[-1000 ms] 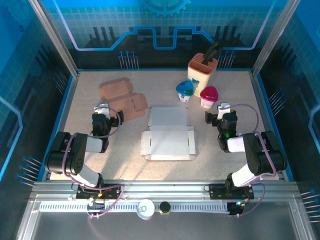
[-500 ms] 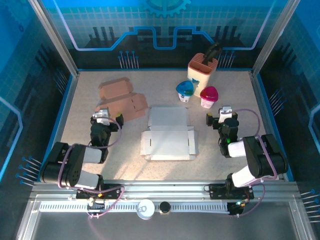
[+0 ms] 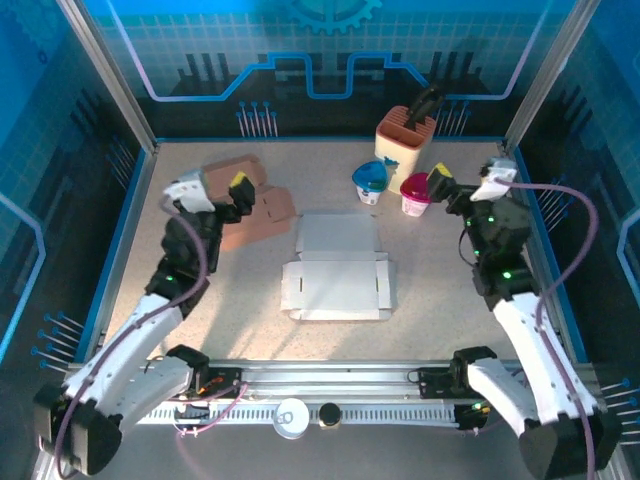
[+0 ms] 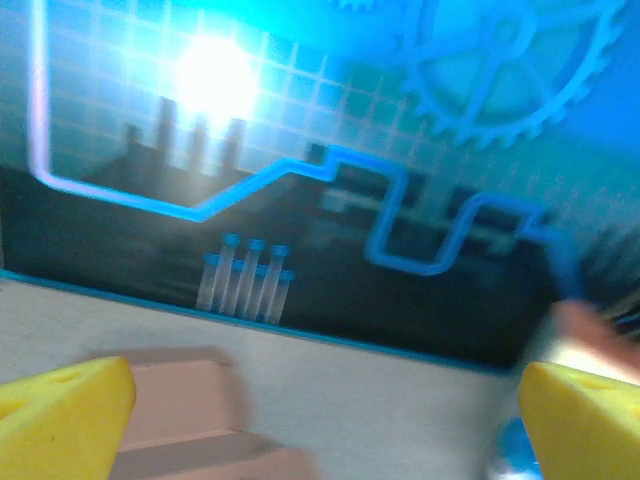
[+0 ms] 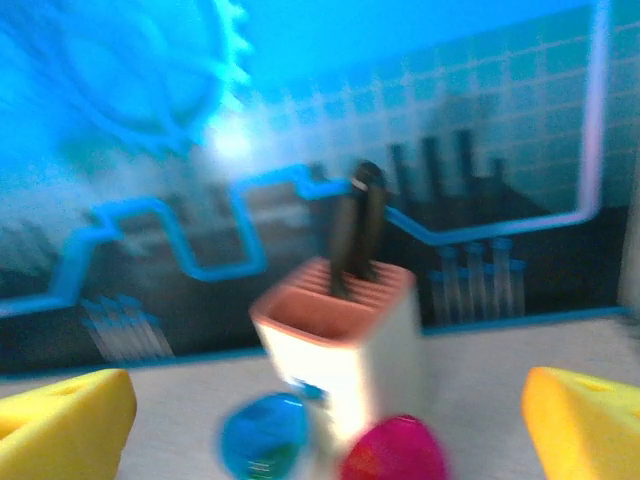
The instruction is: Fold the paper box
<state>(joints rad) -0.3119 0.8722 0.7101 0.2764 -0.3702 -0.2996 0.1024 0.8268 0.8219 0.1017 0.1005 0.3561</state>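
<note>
Paper box (image 3: 337, 268) lies flat and unfolded mid-table (image 3: 440, 310): white, flaps spread, nothing touching it. Left gripper (image 3: 215, 188) hangs over the brown cardboard (image 3: 250, 205) at the far left, well apart from the box. Right gripper (image 3: 468, 180) sits just beside the pink cup (image 3: 417, 192), off the box's far right corner.

Both wrist views are blurred and look across at the back wall (image 4: 300, 120), not down at the sheet, so I read the arms as held high and level, not on approach.

Left wrist view: yellow pads (image 4: 62, 420) are spread to the frame edges with nothing between them, so released. Right wrist view is the same: pads (image 5: 62, 418) wide apart and empty, with the holder (image 5: 345, 340) and blue cup (image 5: 262, 440) ahead.

The centred box makes sense — either arm can reach a flap, one to pin and one to fold. Spread fingers suit going in for a flap edge.

Judgement: folding not started, no panel lifted. The next move needs both wrists pitched down and brought inward over the sheet.

Risks: thin card flat on the table is hard to pinch, so it may slide rather than lift. The cups and holder stand close behind the box on the right arm's side — easy to knock.
</note>
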